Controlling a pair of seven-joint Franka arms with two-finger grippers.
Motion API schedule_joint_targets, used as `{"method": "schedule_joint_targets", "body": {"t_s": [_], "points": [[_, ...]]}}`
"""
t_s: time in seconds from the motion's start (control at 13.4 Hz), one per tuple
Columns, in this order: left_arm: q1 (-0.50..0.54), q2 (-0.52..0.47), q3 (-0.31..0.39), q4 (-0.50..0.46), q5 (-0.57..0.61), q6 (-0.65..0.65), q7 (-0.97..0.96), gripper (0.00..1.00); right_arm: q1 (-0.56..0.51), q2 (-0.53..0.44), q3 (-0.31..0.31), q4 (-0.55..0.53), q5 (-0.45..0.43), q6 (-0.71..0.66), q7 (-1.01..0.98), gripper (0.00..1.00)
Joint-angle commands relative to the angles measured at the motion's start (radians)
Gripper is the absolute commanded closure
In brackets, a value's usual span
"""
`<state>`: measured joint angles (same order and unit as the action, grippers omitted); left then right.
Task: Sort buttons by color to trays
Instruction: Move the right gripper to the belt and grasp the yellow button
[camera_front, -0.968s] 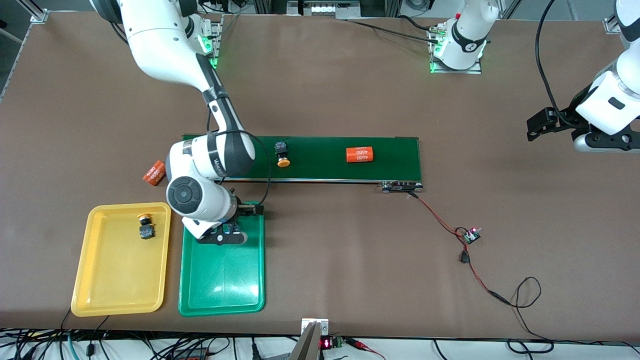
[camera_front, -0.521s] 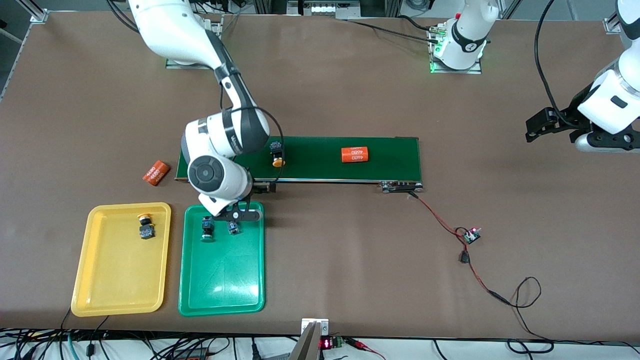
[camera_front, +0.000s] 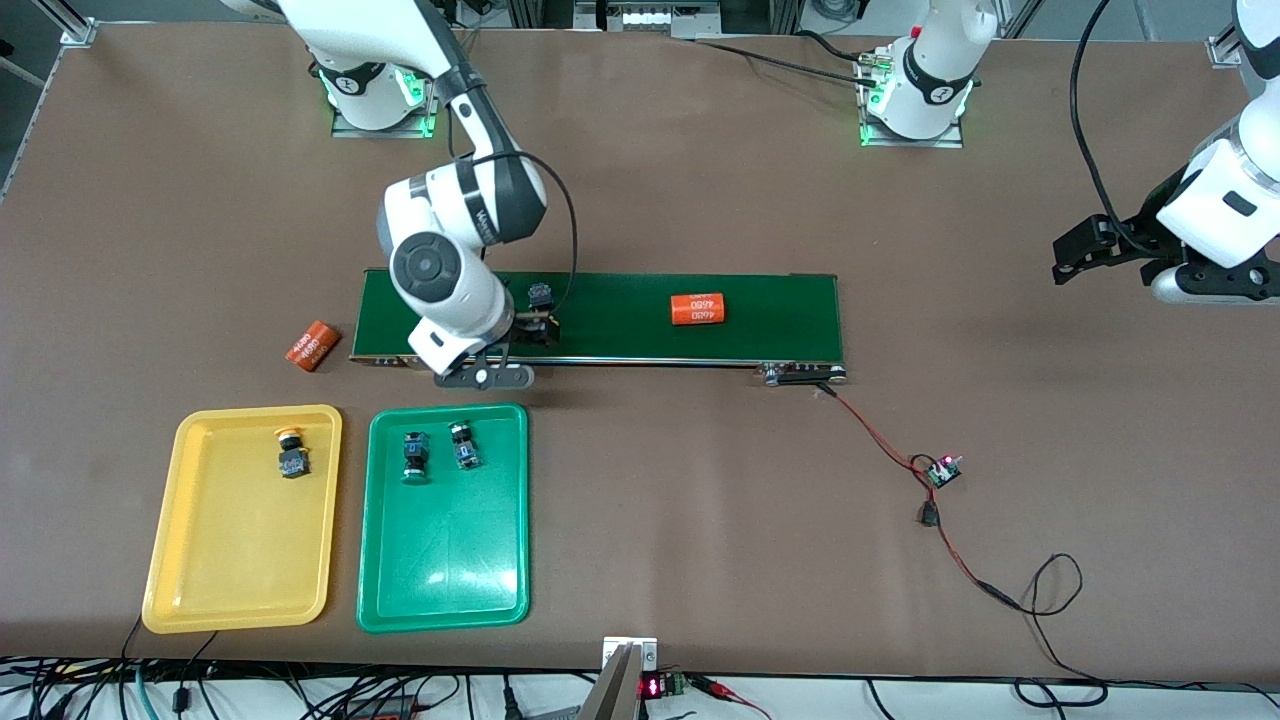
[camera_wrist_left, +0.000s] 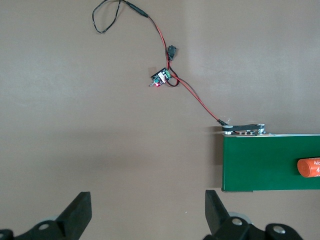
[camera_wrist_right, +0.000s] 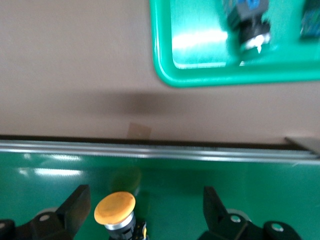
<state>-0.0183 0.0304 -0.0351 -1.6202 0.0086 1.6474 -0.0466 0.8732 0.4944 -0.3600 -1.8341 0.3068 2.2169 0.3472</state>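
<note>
Round yellow-capped button (camera_wrist_right: 115, 209) on smooth green belt (camera_front: 640, 315)

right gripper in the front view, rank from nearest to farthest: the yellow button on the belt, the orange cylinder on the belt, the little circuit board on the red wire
From the open right gripper over the belt:
1. Yellow button, on the belt right beside the fingers.
2. Orange cylinder, further along the belt toward the left arm's end.
3. Circuit board, off the belt on the table, nearer the front camera, toward the left arm's end.

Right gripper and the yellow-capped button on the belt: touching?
Apart. The right wrist view shows the yellow-capped button between the open fingers of the right gripper, green belt visible on both sides.
</note>
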Motion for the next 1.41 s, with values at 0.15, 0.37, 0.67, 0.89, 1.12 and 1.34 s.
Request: {"method": "schedule_joint_targets", "body": {"t_s": [0.15,0.37,0.67,0.89,1.12,1.34], "points": [[0.011,-0.009,-0.009,0.006,0.011,-0.005,0.036,0.0,0.081,-0.109,-0.02,-0.208,-0.02,0.13,0.042,0.0],[0.011,-0.007,-0.008,0.006,0.011,-0.001,0.036,0.0,0.081,-0.115,-0.02,-0.206,-0.022,0.129,0.041,0.0],[0.012,-0.012,-0.009,0.006,0.01,-0.027,0.036,0.0,0.072,-0.103,-0.019,-0.214,-0.022,0.129,0.041,0.44],[0.011,-0.01,-0.009,0.011,0.011,-0.038,0.036,0.0,0.067,-0.091,-0.019,-0.221,-0.022,0.135,0.03,0.43],[0.011,-0.012,-0.011,0.016,0.011,-0.043,0.034,0.0,0.063,-0.094,-0.02,-0.211,-0.022,0.125,0.023,0.96],[0.009,-0.01,-0.011,0.016,0.011,-0.043,0.034,0.0,0.064,-0.103,-0.077,-0.139,-0.02,0.078,0.007,1.0]]}}
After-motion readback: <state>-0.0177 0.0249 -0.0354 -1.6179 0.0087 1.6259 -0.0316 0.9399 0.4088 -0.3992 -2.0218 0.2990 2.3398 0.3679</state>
